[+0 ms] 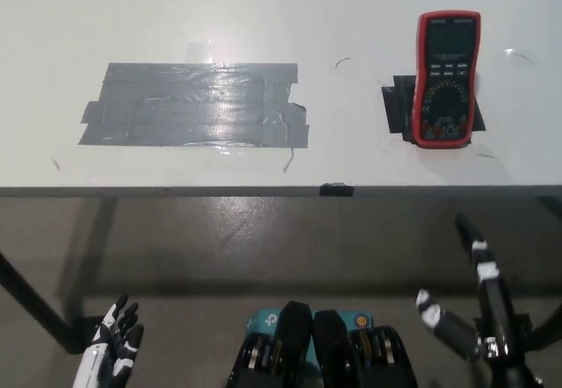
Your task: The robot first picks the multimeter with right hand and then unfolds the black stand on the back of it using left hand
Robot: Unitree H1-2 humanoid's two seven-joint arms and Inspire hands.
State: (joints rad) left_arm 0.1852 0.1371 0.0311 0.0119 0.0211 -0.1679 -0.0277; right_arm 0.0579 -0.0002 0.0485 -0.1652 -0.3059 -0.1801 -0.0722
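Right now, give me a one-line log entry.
phase: pre-grasp | multimeter: face up on table, untouched | right hand: open, below table edge | left hand: resting lower left

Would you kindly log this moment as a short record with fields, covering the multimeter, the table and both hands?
multimeter: red, face up, lying on a black tape patch at the table's right
table: white, with a grey tape patch left of centre
left hand: low at lower left, off the table, holding nothing
right hand: below the table edge, fingers apart, empty
task stage: multimeter not yet picked up
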